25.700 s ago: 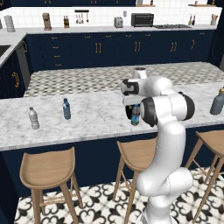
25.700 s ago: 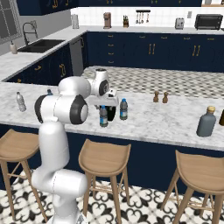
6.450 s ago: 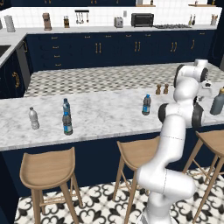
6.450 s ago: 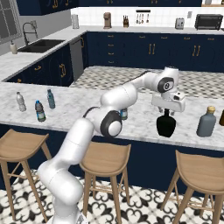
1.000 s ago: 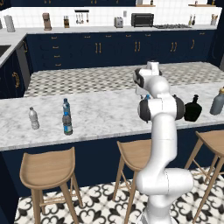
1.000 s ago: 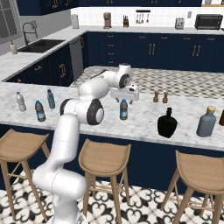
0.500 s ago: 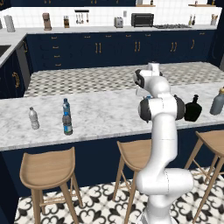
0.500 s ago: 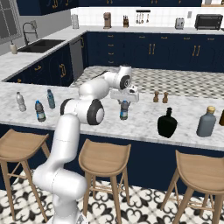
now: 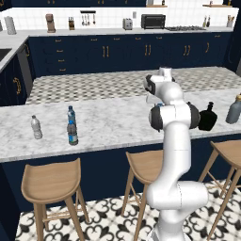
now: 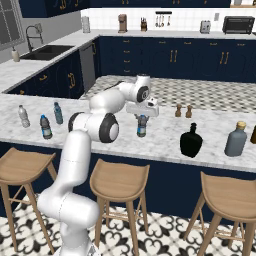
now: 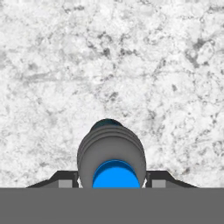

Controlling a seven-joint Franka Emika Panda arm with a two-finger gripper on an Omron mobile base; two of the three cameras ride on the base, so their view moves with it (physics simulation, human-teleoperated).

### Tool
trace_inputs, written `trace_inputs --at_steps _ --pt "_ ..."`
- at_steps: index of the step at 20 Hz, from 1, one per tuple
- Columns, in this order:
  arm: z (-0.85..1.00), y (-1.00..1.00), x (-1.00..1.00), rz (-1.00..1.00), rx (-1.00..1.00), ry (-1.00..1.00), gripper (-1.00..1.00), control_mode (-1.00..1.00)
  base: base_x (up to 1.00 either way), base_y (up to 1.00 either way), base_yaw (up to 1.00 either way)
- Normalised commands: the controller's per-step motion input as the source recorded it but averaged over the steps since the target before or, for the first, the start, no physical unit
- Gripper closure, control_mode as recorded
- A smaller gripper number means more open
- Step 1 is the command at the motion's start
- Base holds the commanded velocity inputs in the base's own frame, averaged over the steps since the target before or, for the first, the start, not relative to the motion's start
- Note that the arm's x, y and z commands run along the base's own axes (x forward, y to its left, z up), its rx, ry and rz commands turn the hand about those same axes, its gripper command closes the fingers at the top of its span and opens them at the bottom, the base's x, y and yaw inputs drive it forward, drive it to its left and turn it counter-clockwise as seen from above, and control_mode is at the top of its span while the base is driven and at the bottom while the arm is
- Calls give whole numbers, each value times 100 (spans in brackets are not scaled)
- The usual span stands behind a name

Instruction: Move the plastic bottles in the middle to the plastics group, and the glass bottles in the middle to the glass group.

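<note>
Gripper (image 11: 112, 179) clamps water bottle (image 11: 111, 156) (upright).

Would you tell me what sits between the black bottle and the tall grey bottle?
Nothing; bare marble counter separates the black bottle from the tall grey bottle, seen in the right base view.

White marble counter (image 9: 108, 124), three wooden stools (image 10: 116, 178), two brown shakers (image 10: 183, 111), toaster oven (image 9: 152, 21)

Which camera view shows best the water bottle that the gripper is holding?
The right base view: the water bottle stands in full side profile under the gripper. The hand view shows its blue cap and shoulders from above. The left base view mostly hides it behind the arm.
</note>
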Motion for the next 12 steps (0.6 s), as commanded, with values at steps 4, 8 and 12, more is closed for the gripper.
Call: trace_inputs --at_steps 4,8,12 --pt "17 16 -38 0 0 0 100 -100 0 0 0" --pt "32 39 -47 0 0 0 100 -100 0 0 0" --pt "7 64 -51 5 -1 0 100 -100 0 0 0"
